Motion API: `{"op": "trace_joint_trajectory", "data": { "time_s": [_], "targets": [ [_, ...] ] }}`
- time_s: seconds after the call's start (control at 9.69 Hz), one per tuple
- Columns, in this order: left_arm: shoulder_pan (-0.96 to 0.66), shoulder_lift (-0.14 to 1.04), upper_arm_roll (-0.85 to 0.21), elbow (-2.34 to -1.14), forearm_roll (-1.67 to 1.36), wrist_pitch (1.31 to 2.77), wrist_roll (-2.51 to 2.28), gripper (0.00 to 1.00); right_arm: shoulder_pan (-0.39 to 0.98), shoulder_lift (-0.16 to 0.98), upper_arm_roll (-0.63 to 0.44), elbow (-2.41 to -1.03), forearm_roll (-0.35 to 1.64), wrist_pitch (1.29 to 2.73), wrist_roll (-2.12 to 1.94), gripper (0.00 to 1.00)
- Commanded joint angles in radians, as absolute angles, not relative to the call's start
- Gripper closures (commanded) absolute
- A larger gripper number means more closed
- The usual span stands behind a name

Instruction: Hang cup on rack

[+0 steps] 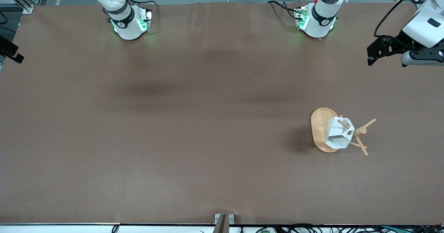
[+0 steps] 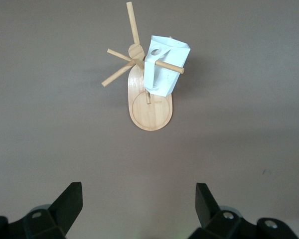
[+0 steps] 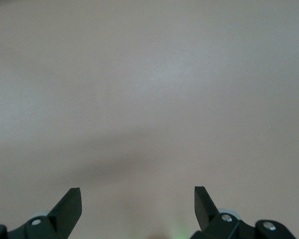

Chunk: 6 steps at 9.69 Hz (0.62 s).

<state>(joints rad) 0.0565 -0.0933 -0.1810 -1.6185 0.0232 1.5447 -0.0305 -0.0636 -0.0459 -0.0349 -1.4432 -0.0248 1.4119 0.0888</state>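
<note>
The white faceted cup hangs on the bamboo rack, with a peg passed through the hole in its handle tab. The rack stands toward the left arm's end of the table. The left wrist view shows the cup on the peg above the rack's oval base. My left gripper is open and empty, raised over the table's edge at the left arm's end, well apart from the rack; it also shows in the left wrist view. My right gripper is open and empty over bare table.
The brown table stretches wide between the arms' bases. A black part of the right gripper shows at the table's edge at the right arm's end. A small metal bracket sits at the table's edge nearest the front camera.
</note>
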Motion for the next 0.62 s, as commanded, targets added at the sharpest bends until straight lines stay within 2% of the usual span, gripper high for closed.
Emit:
{"op": "trace_joint_trajectory", "data": {
  "time_s": [0.0, 0.52],
  "targets": [
    [0.054, -0.084, -0.180, -1.621, -0.017, 1.508, -0.044, 0.00, -0.075, -0.044, -0.034, -1.433, -0.015, 1.404, 0.077, 0.00],
    [0.014, -0.078, -0.140, -1.621, -0.017, 1.508, -0.046, 0.00, -0.077, -0.044, -0.034, -1.433, -0.015, 1.404, 0.075, 0.00]
  ]
}}
